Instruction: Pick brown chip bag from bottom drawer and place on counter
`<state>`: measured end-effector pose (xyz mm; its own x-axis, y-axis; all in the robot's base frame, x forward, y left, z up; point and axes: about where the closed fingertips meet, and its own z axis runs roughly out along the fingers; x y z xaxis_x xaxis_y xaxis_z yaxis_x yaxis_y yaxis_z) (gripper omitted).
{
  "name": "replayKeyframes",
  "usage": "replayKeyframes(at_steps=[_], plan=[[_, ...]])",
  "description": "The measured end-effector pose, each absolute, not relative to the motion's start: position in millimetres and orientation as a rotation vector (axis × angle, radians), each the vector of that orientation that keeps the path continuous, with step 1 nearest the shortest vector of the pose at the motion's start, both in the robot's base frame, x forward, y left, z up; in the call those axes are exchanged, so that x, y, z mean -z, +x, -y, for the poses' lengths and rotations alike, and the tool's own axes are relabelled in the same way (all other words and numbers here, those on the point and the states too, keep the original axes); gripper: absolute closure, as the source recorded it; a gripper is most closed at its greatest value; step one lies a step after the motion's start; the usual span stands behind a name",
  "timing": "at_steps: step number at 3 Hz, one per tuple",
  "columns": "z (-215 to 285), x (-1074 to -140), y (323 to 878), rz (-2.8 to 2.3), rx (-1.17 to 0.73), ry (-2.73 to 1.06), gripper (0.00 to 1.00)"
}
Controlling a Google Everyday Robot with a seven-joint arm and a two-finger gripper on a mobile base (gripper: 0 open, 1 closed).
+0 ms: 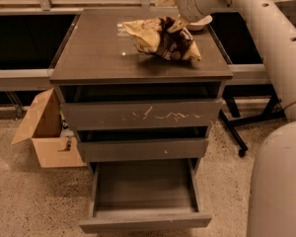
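We have the brown chip bag [163, 38] over the right rear part of the desk [93, 58], the glossy top of the drawer cabinet. Its lower right corner seems to touch the surface near the front edge, while its left end tilts up with a shadow under it. The gripper [176, 19] sits at the bag's bunched upper right corner, and we judge the fingers to be letting go of the bag, since they are opening wide. The white arm [266, 28] reaches in from the right. The bottom drawer [145, 222] stands pulled out below and holds nothing we can see, so the pick is done and we are in the placing step.

To finish well, we should check that the bag's underside lies flat, not balanced on one corner. A crumpled foil bag is light and springy, so dropping it from a height could let it slide or tip toward the right edge, which is near. Then we should spread the fingers fully and lift straight up, so that no fold of foil catches and drags the bag. The cardboard box [44, 132] on the floor to the left is well clear of this move.
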<state>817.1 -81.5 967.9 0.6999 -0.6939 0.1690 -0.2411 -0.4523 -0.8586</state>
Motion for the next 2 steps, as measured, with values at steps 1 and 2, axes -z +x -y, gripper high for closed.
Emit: replayKeyframes(at_steps=[1, 2], plan=[[112, -983, 803, -0.772, 0.676, -1.979, 0.00], [143, -1002, 777, -0.821, 0.692, -1.936, 0.00]])
